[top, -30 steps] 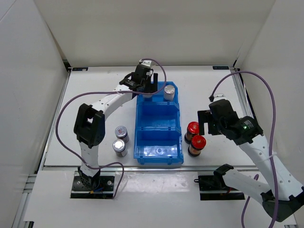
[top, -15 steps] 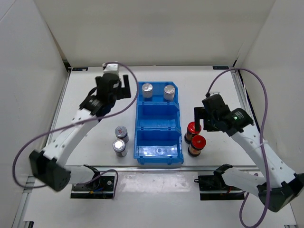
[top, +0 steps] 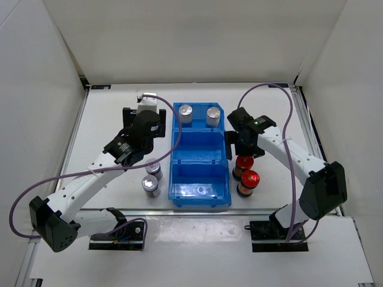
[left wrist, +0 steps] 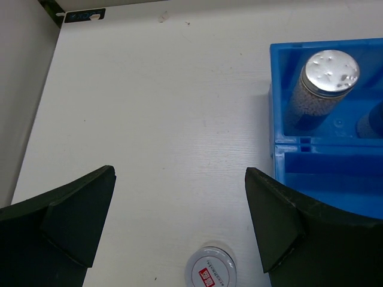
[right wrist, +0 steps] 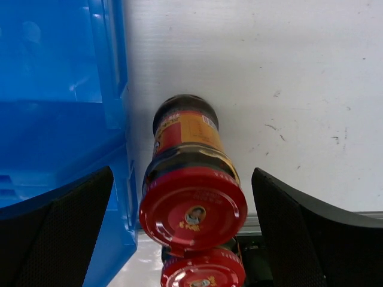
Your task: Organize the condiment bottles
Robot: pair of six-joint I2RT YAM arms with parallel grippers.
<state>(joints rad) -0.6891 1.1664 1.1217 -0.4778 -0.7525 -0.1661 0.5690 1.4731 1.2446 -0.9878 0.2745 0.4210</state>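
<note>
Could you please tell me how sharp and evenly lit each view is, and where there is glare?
Top external: sharp and evenly lit, only soft shadows beside the bin. Left wrist: speckled glare on the silver cap in the bin; the left fingers are dark shapes with little detail. Right wrist: the upper red cap is sharp, the bin wall has a faint sheen, the right fingers are near-black.

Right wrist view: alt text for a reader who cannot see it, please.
The right gripper, open, frames a red-capped dark bottle standing on the white table, close beside the blue bin. A second red-capped bottle shows at the bottom edge.
</note>
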